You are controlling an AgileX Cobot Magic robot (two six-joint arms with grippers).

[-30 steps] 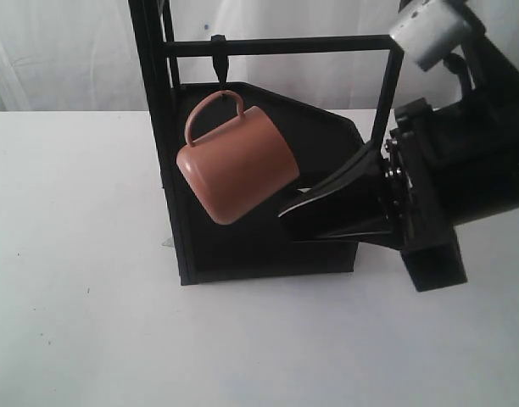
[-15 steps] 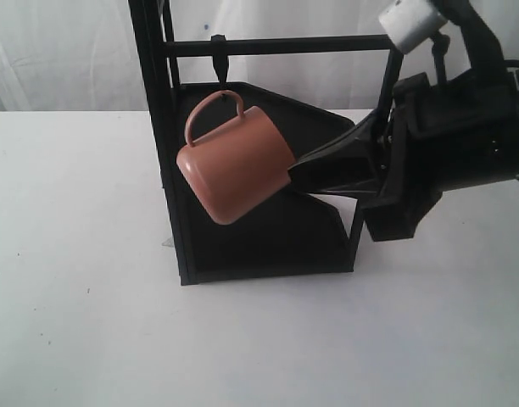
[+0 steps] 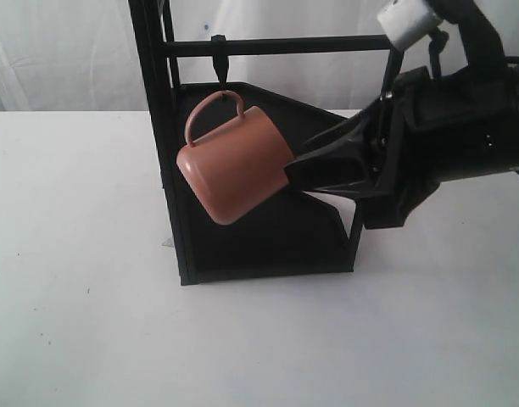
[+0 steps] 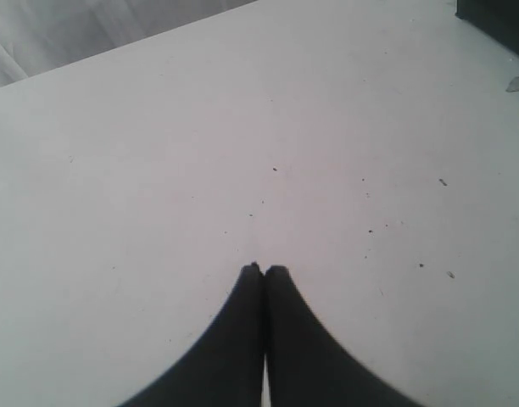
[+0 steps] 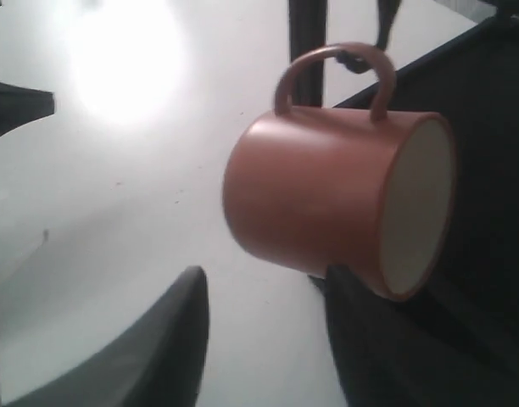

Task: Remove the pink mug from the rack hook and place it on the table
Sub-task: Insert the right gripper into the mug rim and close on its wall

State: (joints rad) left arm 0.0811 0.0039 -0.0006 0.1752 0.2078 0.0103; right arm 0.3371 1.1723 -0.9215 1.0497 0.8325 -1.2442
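Observation:
The pink mug (image 3: 237, 163) hangs tilted by its loop handle from the rack hook (image 3: 219, 66) under the black rack's top crossbar. Its cream-white inside (image 5: 421, 205) shows in the right wrist view, where the mug (image 5: 315, 199) fills the middle. My right gripper (image 3: 292, 174) is open, its fingertips right next to the mug's rim side; one finger (image 5: 361, 331) sits just under the rim, the other (image 5: 170, 331) stands apart over the table. My left gripper (image 4: 265, 270) is shut with nothing in it, above the white table (image 4: 158, 153), and does not show in the exterior view.
The tall black rack (image 3: 268, 220) stands at the table's middle with its post (image 3: 153, 127) left of the mug. White tabletop (image 3: 81, 297) spreads left of and in front of the rack. The right arm's bulk (image 3: 463, 144) fills the upper right.
My right gripper has moved sideways at about the same height, bringing its open fingers up to the mug's rim side. The mug still hangs on the hook.

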